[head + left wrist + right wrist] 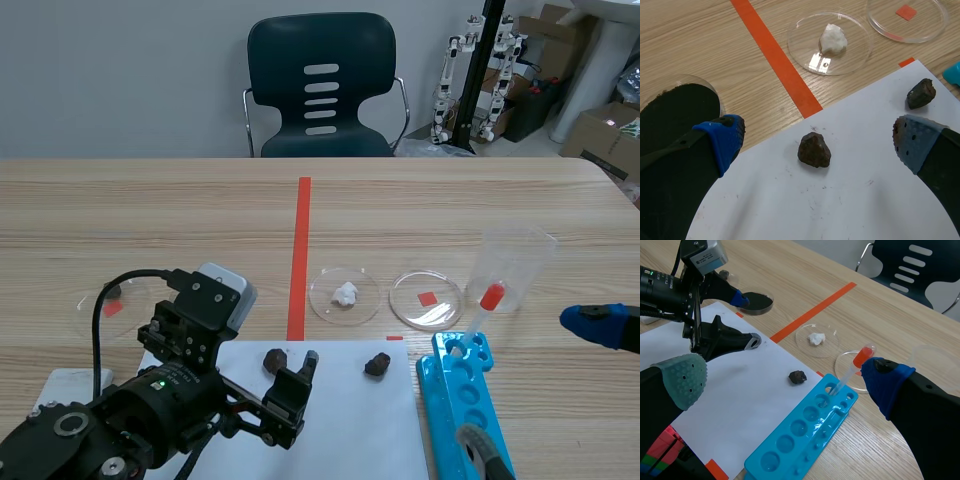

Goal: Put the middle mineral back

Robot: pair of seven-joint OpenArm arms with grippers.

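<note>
Dark brown lumpy mineral (814,149) lies on the white paper sheet (840,205), near side and just left of centre, between the wide-spread fingers of your left gripper (818,137); close off-centre and one pad may shove it skidding away.

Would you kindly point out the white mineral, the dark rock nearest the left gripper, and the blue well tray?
white mineral (833,39), left wrist view, middle of the lump.
dark rock (814,150), left wrist view, its upper face.
blue well tray (812,440), right wrist view, flat between wells.
</note>
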